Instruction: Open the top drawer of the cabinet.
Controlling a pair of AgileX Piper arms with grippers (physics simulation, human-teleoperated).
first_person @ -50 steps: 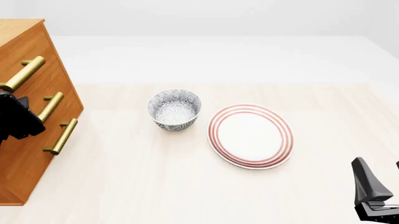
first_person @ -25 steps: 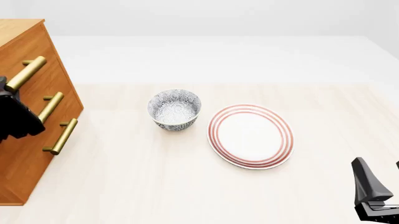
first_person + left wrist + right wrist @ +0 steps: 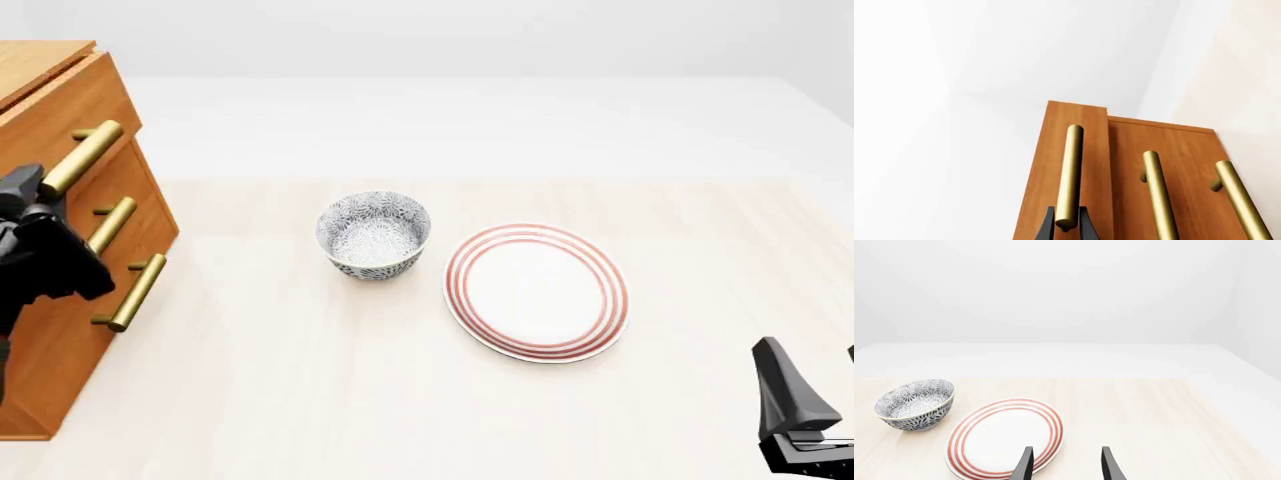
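The cabinet (image 3: 47, 320) stands at the table's left edge. Its top drawer (image 3: 67, 112) sticks out a little from the two lower fronts; the left wrist view shows the same (image 3: 1054, 165). My left gripper (image 3: 38, 195) is shut on the near end of the top drawer's brass handle (image 3: 84, 156). In the left wrist view its fingers (image 3: 1047, 227) pinch the bar's end (image 3: 1067, 220). My right gripper (image 3: 817, 378) is open and empty at the front right, far from the cabinet, and its fingers (image 3: 1025, 466) stand apart.
A patterned bowl (image 3: 374, 235) and a red-ringed plate (image 3: 537, 291) sit mid-table, right of the cabinet. The two lower handles (image 3: 112, 228) (image 3: 131, 292) lie just beside my left gripper.
The top drawer has slid out to the right, away from the cabinet body. My left gripper moved with it, holding the handle. The right arm has not moved.
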